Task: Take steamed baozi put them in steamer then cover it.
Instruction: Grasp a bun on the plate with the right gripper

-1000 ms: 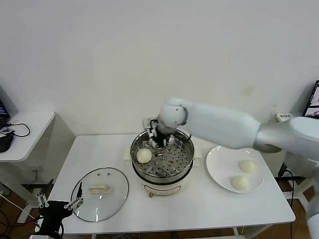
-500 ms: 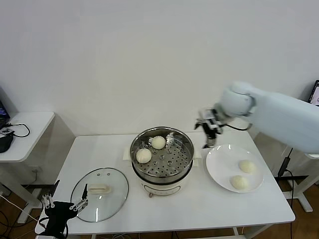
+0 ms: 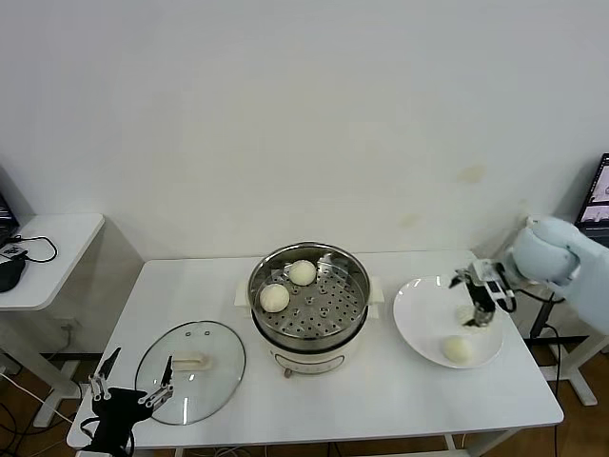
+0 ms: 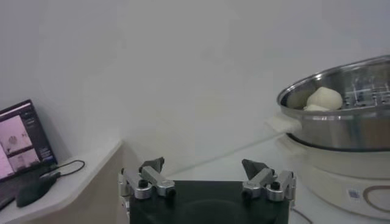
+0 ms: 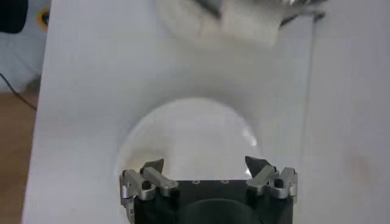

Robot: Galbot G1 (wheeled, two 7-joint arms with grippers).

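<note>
The steamer [image 3: 309,319] stands mid-table with two steamed baozi [image 3: 303,272] [image 3: 275,297] on its perforated tray. One more baozi [image 3: 458,348] lies on the white plate [image 3: 419,319], and another [image 3: 463,312] is partly hidden behind my right gripper [image 3: 481,314]. That gripper hangs open and empty well above the plate [image 5: 189,134]; its wrist view shows the gripper [image 5: 205,163] over bare plate. The cover [image 3: 190,376] lies flat at the front left. My left gripper [image 3: 141,362] waits open at its near edge, and its wrist view shows the gripper [image 4: 203,164], the steamer [image 4: 341,122] and a baozi [image 4: 324,97].
A low side table [image 3: 57,238] with a mouse and cable stands at the far left, and a laptop [image 4: 21,140] sits on it. A monitor [image 3: 599,195] shows at the right edge. The wall runs close behind the white table [image 3: 381,405].
My right arm has swung from over the steamer across to the plate, leaving a second baozi in the steamer. The left gripper has drifted slightly toward the cover.
</note>
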